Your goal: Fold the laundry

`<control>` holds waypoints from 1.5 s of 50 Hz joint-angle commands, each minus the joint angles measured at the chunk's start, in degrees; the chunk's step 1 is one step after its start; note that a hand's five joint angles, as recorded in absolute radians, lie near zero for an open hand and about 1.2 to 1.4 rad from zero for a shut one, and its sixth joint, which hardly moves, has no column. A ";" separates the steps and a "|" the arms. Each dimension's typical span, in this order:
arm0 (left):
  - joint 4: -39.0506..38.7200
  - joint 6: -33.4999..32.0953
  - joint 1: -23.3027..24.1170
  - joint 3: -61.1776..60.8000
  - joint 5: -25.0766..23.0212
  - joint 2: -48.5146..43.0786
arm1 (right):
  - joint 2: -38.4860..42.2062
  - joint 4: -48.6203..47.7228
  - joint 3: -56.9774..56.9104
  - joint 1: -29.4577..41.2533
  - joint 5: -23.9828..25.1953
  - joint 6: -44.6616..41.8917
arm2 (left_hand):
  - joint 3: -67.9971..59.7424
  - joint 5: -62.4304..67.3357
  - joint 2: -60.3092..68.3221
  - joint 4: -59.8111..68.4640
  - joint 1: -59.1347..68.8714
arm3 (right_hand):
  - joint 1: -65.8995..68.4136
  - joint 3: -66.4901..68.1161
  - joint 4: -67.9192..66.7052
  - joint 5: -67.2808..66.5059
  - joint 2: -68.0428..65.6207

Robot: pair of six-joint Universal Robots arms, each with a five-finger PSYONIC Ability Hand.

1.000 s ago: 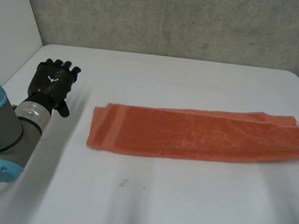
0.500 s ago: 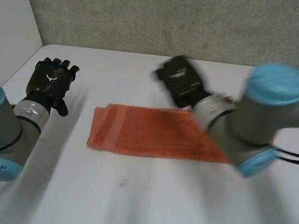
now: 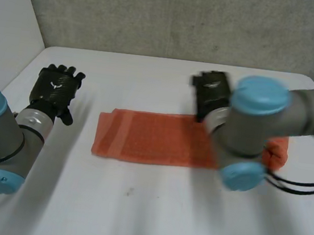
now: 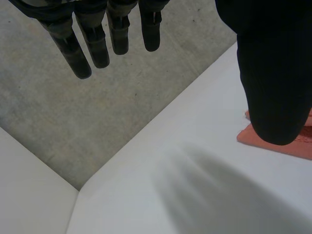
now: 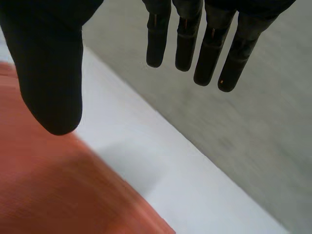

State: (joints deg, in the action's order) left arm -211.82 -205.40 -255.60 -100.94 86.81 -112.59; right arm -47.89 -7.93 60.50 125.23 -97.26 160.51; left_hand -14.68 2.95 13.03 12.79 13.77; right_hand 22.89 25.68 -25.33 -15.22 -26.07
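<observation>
An orange towel (image 3: pixel 154 137) lies across the middle of the white table, now doubled over so that its right end (image 3: pixel 277 152) is a rounded fold. My right hand (image 3: pixel 210 91) hovers over the towel's far edge near the middle, fingers (image 5: pixel 204 44) straight and apart from the thumb, holding nothing; the orange towel (image 5: pixel 53 190) lies below its thumb. My left hand (image 3: pixel 54 88) rests open above the table to the left of the towel, fingers (image 4: pixel 97 41) straight, with a towel corner (image 4: pixel 292 141) just past its thumb.
The white table (image 3: pixel 134 212) runs wide in front of the towel. A grey wall (image 3: pixel 175 16) stands behind the table's far edge, and a white panel (image 3: pixel 8 24) closes the left side. My right arm (image 3: pixel 252 132) covers part of the towel.
The long towel's right half came over to the left with my right hand, so the towel is shorter. The right hand has since let go and drawn back to the right. The left hand stayed.
</observation>
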 commanded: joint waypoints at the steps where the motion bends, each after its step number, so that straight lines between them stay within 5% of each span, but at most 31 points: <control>1: 0.00 0.00 0.10 -0.31 -0.07 0.00 | -2.47 5.11 3.74 -13.59 5.23 13.69 | 3.45 -1.72 -1.81 -1.56 -2.55 | 6.03 3.24 -3.59 -3.70 -2.85; 26: 0.00 0.00 0.90 -0.31 0.02 -0.09 | 10.18 6.96 -3.28 -19.76 6.20 14.57 | 3.45 -1.72 -1.81 -1.56 -2.55 | 24.85 22.07 -22.42 -22.53 -21.68; 30: 0.00 0.00 0.90 -0.40 0.02 -0.09 | 11.24 6.96 -4.52 -20.46 6.38 14.48 | 3.45 -1.72 -1.81 -1.56 -2.55 | 57.04 54.25 -54.60 -54.71 -53.86; 41: -0.09 0.00 0.81 -0.31 0.02 -0.09 | 6.86 6.61 -10.23 -19.23 8.57 14.57 | 3.45 -1.72 -1.81 -1.56 -2.55 | 57.11 54.32 -54.67 -54.78 -53.93; 53: -0.09 0.00 0.28 -0.23 1.51 0.53 | 3.77 1.78 -14.19 -0.26 13.93 18.61 | 3.45 -1.72 -1.81 -1.56 -2.55 | 57.11 54.32 -54.67 -54.78 -53.93; 59: -0.09 0.00 0.10 -0.23 1.87 1.06 | 9.12 1.69 -11.99 8.62 20.17 18.35 | 3.45 -1.72 -1.81 -1.56 -2.55 | 57.11 54.32 -54.67 -54.78 -53.93; 65: 0.00 0.00 0.54 -0.31 1.95 1.06 | 13.61 2.39 -12.52 12.50 20.62 17.30 | 3.45 -1.72 -1.81 -1.56 -2.55 | 57.11 54.32 -54.67 -54.78 -53.93; 71: 0.09 0.00 0.98 -0.49 2.04 1.06 | 12.74 4.06 -12.60 11.71 16.94 13.87 | 3.45 -1.72 -1.81 -1.56 -2.55 | 6.77 3.98 -4.34 -4.44 -3.60; 75: 0.00 0.00 1.59 -0.93 1.87 1.14 | 7.74 4.76 -11.47 10.74 12.71 13.43 | 3.62 -1.89 -1.98 -1.73 -2.72 | -1.70 -4.48 4.13 4.02 4.87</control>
State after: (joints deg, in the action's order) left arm -211.81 -205.39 -254.74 -101.40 88.84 -111.51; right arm -34.60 -4.43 48.10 137.69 -78.54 175.55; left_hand -14.68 2.95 13.02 12.79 13.77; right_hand 25.21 29.29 -29.17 -19.27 -29.17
